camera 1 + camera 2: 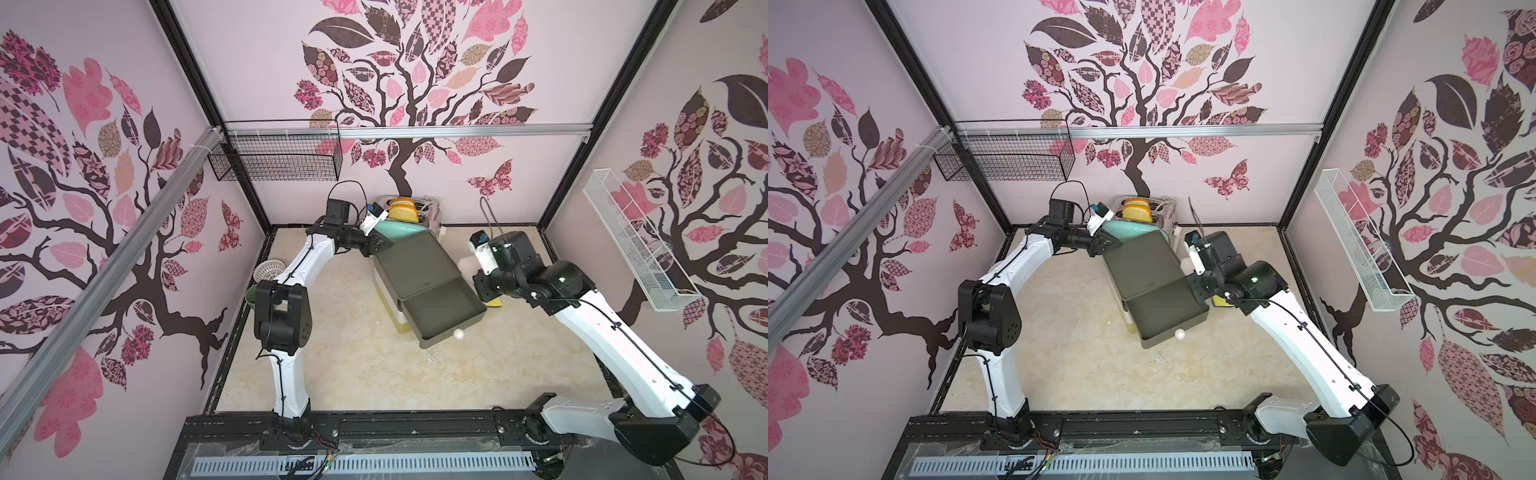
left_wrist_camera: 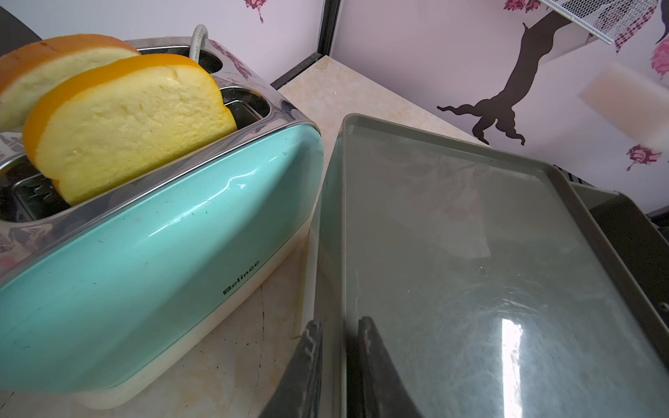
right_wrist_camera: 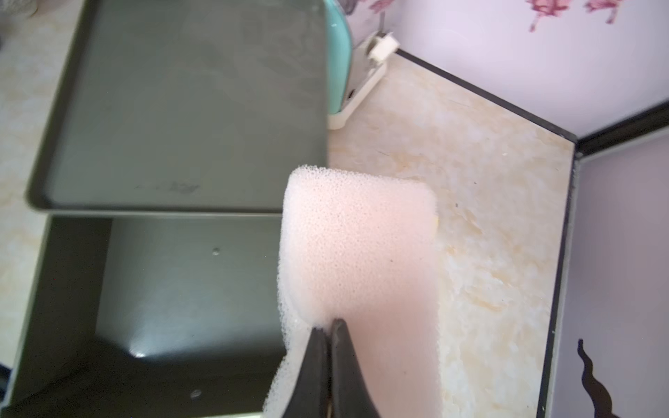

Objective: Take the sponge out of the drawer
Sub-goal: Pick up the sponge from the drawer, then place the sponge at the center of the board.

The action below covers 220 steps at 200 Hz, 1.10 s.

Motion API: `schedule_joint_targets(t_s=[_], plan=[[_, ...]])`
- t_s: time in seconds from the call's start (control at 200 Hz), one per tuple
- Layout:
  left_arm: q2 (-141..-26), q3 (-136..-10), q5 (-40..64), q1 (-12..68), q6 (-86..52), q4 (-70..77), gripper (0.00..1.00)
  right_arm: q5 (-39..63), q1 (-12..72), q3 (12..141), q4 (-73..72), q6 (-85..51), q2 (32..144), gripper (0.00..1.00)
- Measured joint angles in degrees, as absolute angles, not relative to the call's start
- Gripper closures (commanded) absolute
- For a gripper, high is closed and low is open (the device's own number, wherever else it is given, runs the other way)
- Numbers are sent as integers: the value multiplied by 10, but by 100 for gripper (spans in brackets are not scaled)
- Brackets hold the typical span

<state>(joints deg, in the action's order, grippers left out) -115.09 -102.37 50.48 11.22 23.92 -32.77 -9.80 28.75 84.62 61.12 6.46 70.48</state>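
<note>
A pale pink sponge hangs pinched in my right gripper, whose jaws are shut on its near edge. It is held just outside the right wall of the open grey-green drawer, above the beige table. Both top views show the sponge to the right of the drawer unit. The pulled-out drawer looks empty, with a white knob on its front. At the unit's back left corner, my left gripper is shut on the raised rim of the unit's top.
A mint toaster with two bread slices stands right behind the drawer unit. A yellow object lies under my right arm. A white basket and a green cup sit at the left wall. Wire racks hang on the walls.
</note>
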Motion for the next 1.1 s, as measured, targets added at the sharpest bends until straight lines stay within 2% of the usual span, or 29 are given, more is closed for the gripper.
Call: schedule_joint_targets(t_s=[0.16,0.29,0.475,0.715,1.101], plan=[[-1154,-1027,509,112,239,-328,79,-77,164,819,573,67,693,100],[-1157,-1028,515,111,238,-328,79,-79,68,738,513,80,723,100],[-1159,-1028,526,108,231,-324,79,-70,-10,604,415,91,794,100],[-1160,-1028,534,106,223,-321,79,-69,-46,577,319,82,881,100],[-1160,-1027,541,103,223,-321,79,-78,-55,630,259,85,1025,99]])
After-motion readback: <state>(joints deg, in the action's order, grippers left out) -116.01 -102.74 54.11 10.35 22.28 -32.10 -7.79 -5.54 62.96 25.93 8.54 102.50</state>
